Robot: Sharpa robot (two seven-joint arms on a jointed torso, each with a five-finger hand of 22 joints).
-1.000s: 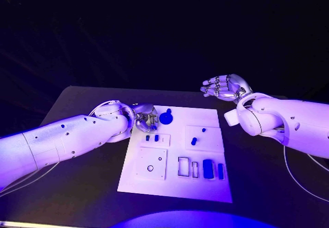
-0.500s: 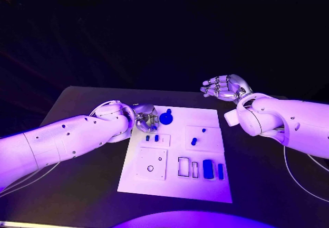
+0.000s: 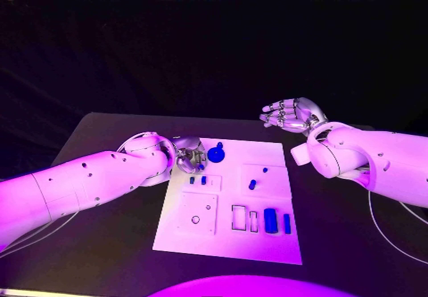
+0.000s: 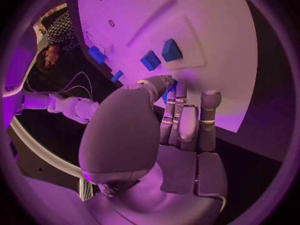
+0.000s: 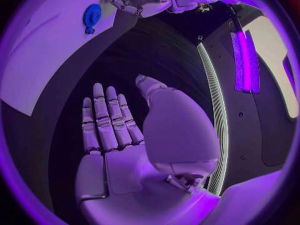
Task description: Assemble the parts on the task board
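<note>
White task board [image 3: 234, 241] lies flat mid-table, long side running away from the robot, with raised square panels and slots. Round blue part [image 3: 216, 154], disc-shaped with a short stub on its far side, sits at the board's far left corner. The stub points away from the robot. Left hand [image 3: 188, 153] is right at that corner, just beside the disc; fingers [image 4: 177, 116] curl over the board edge with a sliver of blue between thumb and fingers in the left wrist view, but I cannot tell if it is actually gripping anything. Two small blue pegs [image 3: 197, 180] stand side by side on a small panel just nearer than the hand. Two blue pegs [image 3: 252, 184] on the right panel, one tilted. Two blue bars [image 3: 276, 221] beside the empty near slots, long axes running away from the robot. Right hand [image 3: 292, 114] is well apart, raised beyond the board's far right corner, empty, fingers [image 5: 105, 119] gently curled and close together.
</note>
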